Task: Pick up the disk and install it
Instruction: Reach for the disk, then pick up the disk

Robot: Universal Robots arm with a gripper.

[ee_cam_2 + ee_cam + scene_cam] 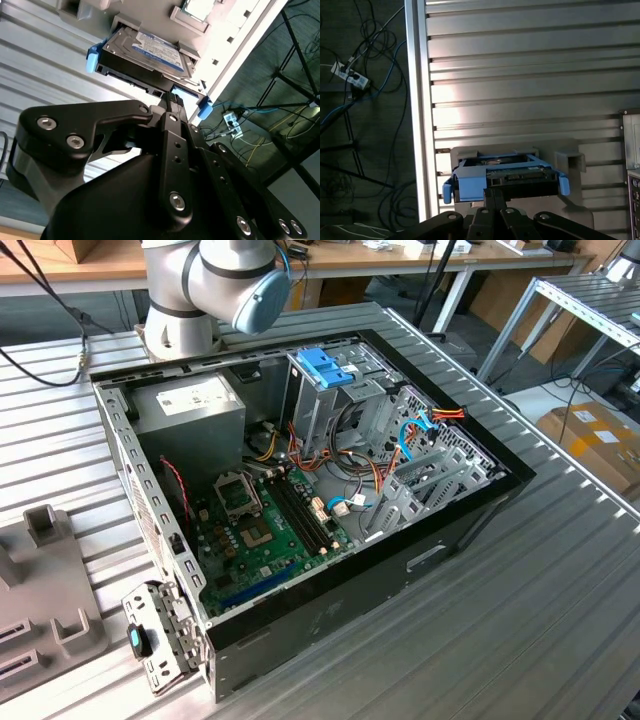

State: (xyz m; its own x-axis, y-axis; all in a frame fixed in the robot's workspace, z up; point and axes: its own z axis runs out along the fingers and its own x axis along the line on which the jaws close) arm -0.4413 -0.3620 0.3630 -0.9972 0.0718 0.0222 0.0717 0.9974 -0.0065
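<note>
Near the edge of the ribbed metal surface (520,75), in both wrist views, the disk (520,179) is seen seated in a pale grey holder (570,160), its blue side rails (470,186) protruding at both ends. The end effector (495,196) is placed right at the disk's near edge; it is shut, with nothing in it. In the exterior view, an open computer case (350,580) is shown lying on the surface, with 1 blue latch (325,368) topping its drive cage (318,410).
</note>
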